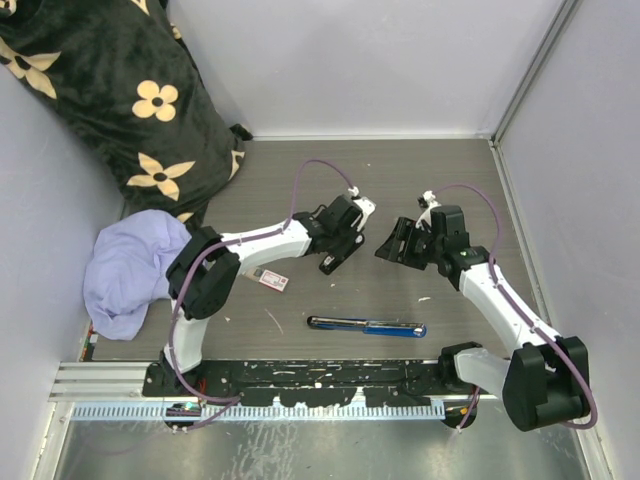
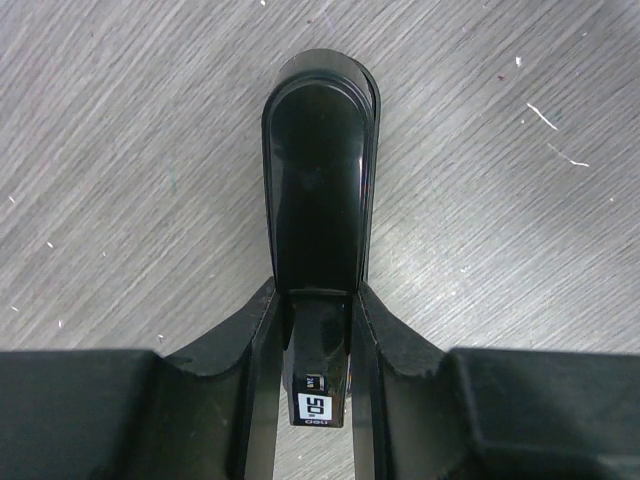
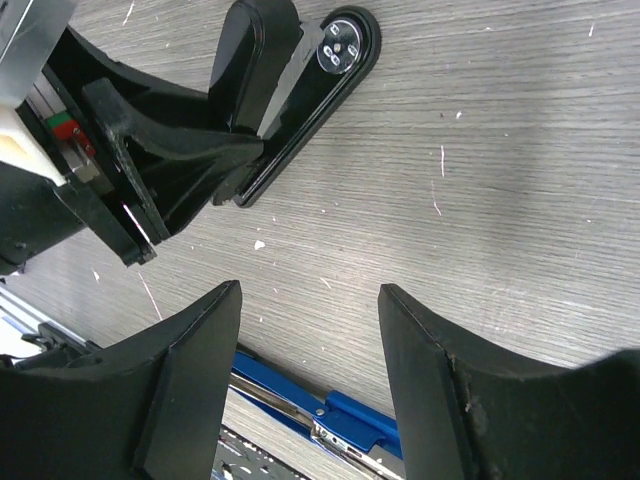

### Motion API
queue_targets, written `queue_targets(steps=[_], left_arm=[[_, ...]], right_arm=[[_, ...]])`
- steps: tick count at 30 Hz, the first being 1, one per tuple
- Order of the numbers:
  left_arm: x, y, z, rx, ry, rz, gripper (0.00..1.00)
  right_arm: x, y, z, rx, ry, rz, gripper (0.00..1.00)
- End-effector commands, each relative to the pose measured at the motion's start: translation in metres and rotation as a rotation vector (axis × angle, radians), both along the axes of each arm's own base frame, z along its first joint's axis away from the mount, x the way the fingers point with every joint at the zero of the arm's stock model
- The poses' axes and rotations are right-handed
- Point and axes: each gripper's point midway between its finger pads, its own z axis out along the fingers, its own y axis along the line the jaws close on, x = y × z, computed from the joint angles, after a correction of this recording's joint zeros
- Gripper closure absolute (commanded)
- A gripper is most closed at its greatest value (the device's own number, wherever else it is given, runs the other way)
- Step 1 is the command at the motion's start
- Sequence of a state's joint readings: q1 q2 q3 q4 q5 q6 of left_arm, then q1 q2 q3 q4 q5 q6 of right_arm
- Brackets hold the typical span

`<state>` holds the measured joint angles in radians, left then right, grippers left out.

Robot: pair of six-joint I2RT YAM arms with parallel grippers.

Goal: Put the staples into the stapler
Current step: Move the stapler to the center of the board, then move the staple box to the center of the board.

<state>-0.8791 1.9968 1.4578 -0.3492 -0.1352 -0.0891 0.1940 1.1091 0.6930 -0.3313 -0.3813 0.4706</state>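
**A:** Nearest your arm bases, the blue stapler [image 1: 365, 326] is lying flat on the worktop [image 1: 450, 170], running left to right. Nothing is touching it.

**B:** And the staples?

**A:** The staples box [image 1: 273, 279] is sitting a little farther in. It's lying left of the blue stapler, just beside your left forearm and apart from both grippers.

**B:** What is my left gripper doing?

**A:** Your left gripper [image 2: 318, 290] is grasping the black stapler [image 2: 320, 180] at its rear end. Its fingers [image 2: 258, 345] are pressing on both sides, and the rounded nose is pointing away from the wrist camera. From the right wrist, the base is resting on the worktop and the upper arm is standing raised off it at the nose.

**B:** Right gripper?

**A:** Your right gripper [image 3: 308, 290] is released. Its jaws are standing wide apart over bare worktop with nothing between them. It is hovering near the black stapler, on its right, without touching it.

**B:** Anything farther back?

**A:** A lilac cloth [image 1: 130, 265] is lying bunched at the left edge. Behind it, a black flowered cushion [image 1: 110, 90] is filling the far left corner.
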Motion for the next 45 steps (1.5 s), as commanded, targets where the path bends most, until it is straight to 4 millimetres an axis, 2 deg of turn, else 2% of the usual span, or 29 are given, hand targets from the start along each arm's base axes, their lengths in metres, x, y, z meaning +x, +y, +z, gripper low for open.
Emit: queue_targets(steps=[1, 5, 12, 18, 21, 24, 30, 36, 40, 45], left_arm=[[-0.001, 0.02, -0.023, 0.16, 0.045, -0.038, 0.9], [-0.003, 0.018, -0.03, 0.188, 0.077, -0.054, 0.81], [-0.003, 0.01, -0.024, 0.14, 0.077, -0.054, 0.5], [0.002, -0.006, 0.015, 0.026, 0.028, -0.066, 0.34], [0.006, -0.01, 0.038, -0.016, -0.015, -0.062, 0.19], [0.009, -0.011, 0.061, -0.056, -0.058, -0.063, 0.09], [0.008, -0.008, 0.097, -0.113, -0.115, -0.062, 0.02], [0.0, 0.011, 0.136, -0.218, -0.183, -0.012, 0.04], [-0.008, 0.032, 0.147, -0.276, -0.172, 0.05, 0.08], [-0.024, 0.055, 0.141, -0.317, -0.112, 0.1, 0.11]], right_arm=[[0.004, -0.005, 0.011, -0.008, -0.052, -0.034, 0.37], [0.006, -0.011, 0.014, -0.028, -0.073, -0.06, 0.37], [0.004, -0.017, 0.017, -0.044, -0.1, -0.083, 0.37], [0.003, -0.017, 0.022, -0.04, -0.119, -0.082, 0.37], [0.002, -0.016, 0.028, -0.036, -0.132, -0.075, 0.36], [0.002, -0.016, 0.032, -0.04, -0.141, -0.069, 0.36], [0.004, -0.016, 0.036, -0.044, -0.149, -0.063, 0.35], [0.014, -0.012, 0.04, -0.054, -0.161, -0.03, 0.32], [0.026, 0.001, 0.041, -0.02, -0.169, 0.027, 0.3], [0.043, 0.02, 0.036, -0.006, -0.167, 0.096, 0.3]])
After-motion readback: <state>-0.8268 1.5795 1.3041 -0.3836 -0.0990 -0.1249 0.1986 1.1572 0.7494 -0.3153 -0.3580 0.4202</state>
